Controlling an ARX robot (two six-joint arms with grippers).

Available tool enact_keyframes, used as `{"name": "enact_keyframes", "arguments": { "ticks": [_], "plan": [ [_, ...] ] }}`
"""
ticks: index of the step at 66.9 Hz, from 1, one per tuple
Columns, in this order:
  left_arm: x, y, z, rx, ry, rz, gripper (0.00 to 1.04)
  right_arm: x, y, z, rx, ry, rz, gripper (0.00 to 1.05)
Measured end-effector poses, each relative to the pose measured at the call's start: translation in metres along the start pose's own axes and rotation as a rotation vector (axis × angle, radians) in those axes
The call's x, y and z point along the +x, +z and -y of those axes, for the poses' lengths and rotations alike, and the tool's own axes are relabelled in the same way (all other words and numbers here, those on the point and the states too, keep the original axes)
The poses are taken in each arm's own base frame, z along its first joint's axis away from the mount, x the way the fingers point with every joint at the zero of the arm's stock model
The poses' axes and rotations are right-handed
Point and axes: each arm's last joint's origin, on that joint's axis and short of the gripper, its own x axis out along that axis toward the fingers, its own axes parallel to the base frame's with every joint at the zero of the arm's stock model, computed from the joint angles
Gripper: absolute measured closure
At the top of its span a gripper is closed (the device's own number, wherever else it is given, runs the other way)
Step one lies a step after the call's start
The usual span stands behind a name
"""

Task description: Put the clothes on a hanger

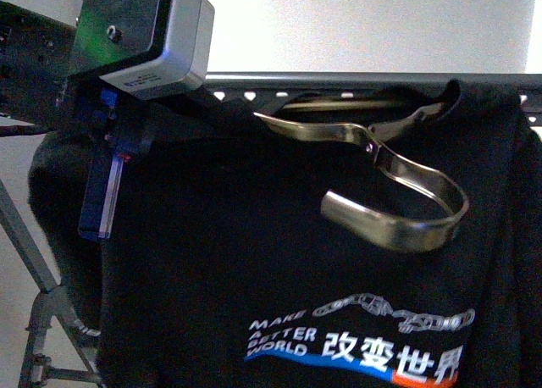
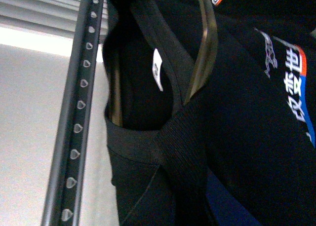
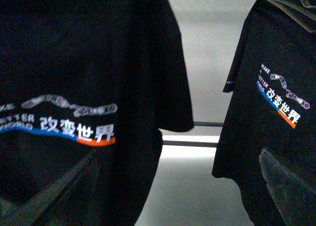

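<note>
The black T-shirt (image 1: 279,261) with white "MAKE" lettering fills the front view, on a shiny metal hanger whose brass-coloured hook (image 1: 402,210) tilts forward over the chest, below the rack's rail (image 1: 339,81). My left gripper (image 1: 106,197) is shut on the shirt's shoulder at the left. In the left wrist view the ribbed collar (image 2: 148,142) and hanger arm (image 2: 205,48) sit beside the heart-holed rail (image 2: 79,112). My right gripper (image 3: 173,196) is open and empty, its fingers (image 3: 291,186) apart.
The right wrist view shows two black T-shirts with the same print, one close (image 3: 74,88) and one further off (image 3: 276,97); I cannot tell which is which. Thin rack bars (image 3: 192,132) run between them. A crossed leg (image 1: 34,312) stands low on the left.
</note>
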Motion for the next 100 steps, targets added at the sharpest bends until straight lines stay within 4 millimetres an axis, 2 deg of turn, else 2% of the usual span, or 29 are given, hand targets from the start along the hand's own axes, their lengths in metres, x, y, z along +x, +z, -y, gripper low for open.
{"name": "enact_keyframes", "arguments": {
  "ticks": [36, 44, 51, 56, 61, 64, 70, 80, 85, 87, 92, 100],
  "plan": [
    [0.002, -0.002, 0.001, 0.032, 0.001, -0.004, 1.0, 0.0, 0.0, 0.0, 0.0, 0.0, 0.0, 0.07],
    [0.002, -0.002, 0.001, 0.036, 0.001, -0.013, 1.0, 0.003, 0.004, 0.004, 0.13, 0.236, -0.182, 0.07],
    [0.002, -0.002, 0.002, 0.039, 0.0, -0.011, 1.0, 0.015, 0.029, 0.021, 0.184, 0.357, -0.193, 0.07],
    [0.002, -0.002, 0.002, 0.04, 0.0, -0.012, 1.0, 0.029, 0.058, 0.029, 0.021, 0.466, -0.086, 0.07],
    [0.002, -0.004, 0.002, 0.039, -0.001, -0.018, 1.0, 0.042, 0.075, 0.031, -0.164, 0.514, -0.044, 0.07],
    [0.002, -0.004, 0.002, 0.04, -0.001, -0.017, 1.0, 0.05, 0.081, 0.032, -0.239, 0.535, -0.039, 0.07],
    [0.002, -0.003, 0.002, 0.04, -0.001, -0.016, 1.0, 0.073, 0.095, 0.031, -0.513, 0.603, -0.007, 0.07],
    [0.002, -0.003, 0.002, 0.04, -0.001, -0.013, 1.0, 0.11, 0.107, 0.027, -0.917, 0.721, 0.064, 0.07],
    [0.002, -0.003, 0.002, 0.04, -0.002, -0.013, 1.0, 0.125, 0.112, 0.024, -1.062, 0.748, 0.09, 0.07],
    [0.002, -0.003, 0.002, 0.04, -0.002, -0.013, 1.0, 0.134, 0.117, 0.023, -1.18, 0.747, 0.128, 0.07],
    [0.002, -0.003, 0.002, 0.04, -0.002, -0.011, 1.0, 0.153, 0.129, 0.02, -1.346, 0.734, 0.188, 0.07],
    [0.002, -0.003, 0.002, 0.04, -0.002, -0.011, 1.0, 0.182, 0.154, 0.009, -1.48, 0.713, 0.278, 0.07]
  ]
}}
